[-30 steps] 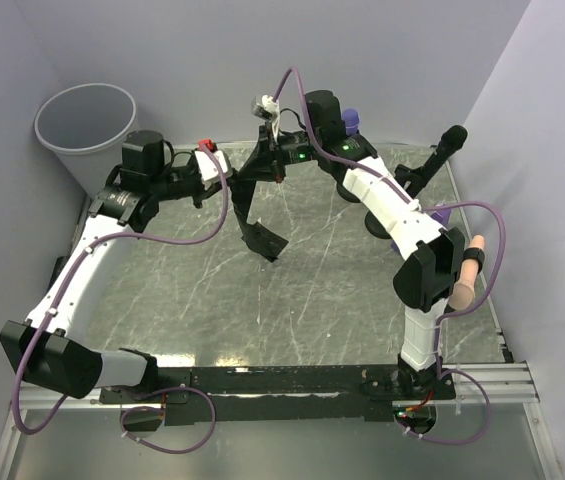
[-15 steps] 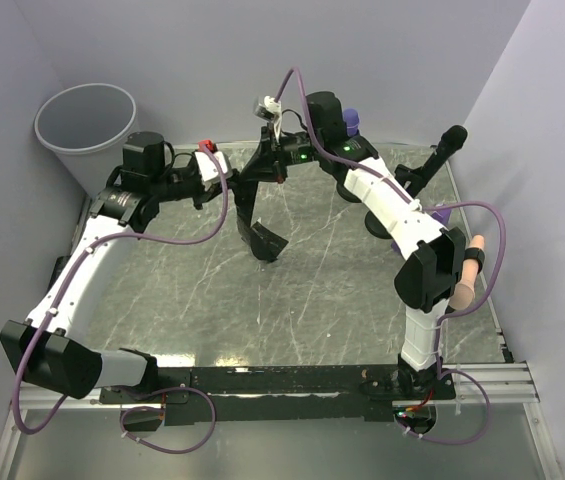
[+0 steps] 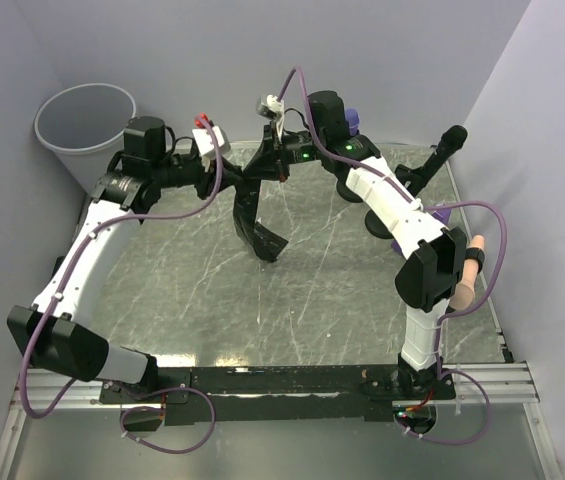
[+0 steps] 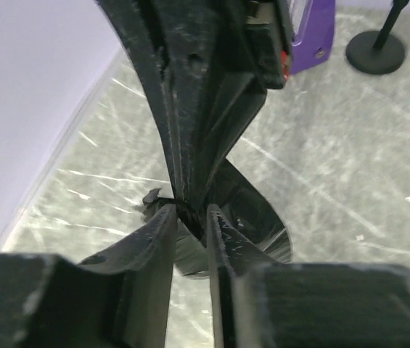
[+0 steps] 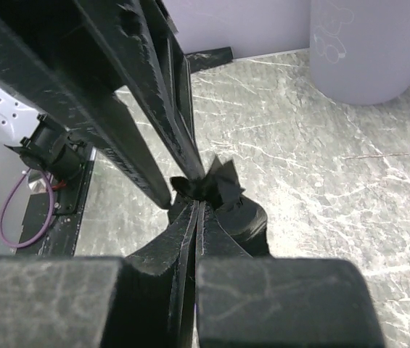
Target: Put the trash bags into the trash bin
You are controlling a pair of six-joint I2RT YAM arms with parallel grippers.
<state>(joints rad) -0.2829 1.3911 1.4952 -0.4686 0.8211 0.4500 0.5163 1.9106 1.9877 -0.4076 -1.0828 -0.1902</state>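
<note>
We see our right gripper [image 5: 199, 203] squeezed tight on the top of a black crumpled plastic trash bag [image 3: 260, 235], which hangs down from it toward the grey marbled table [image 3: 312, 300]. Our left gripper [image 4: 190, 215], just beside the right one, has its fingers [image 4: 162, 232] a little apart, with a thin twist of the bag between their tips. The round light grey plastic trash bin [image 3: 87, 125] stands well apart, out past the left gripper on its left.

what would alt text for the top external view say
Two robot arms meet above a marbled table, the right gripper pinching a black trash bag that hangs between them, the left gripper beside it. A light grey trash bin stands in the far left corner.
</note>
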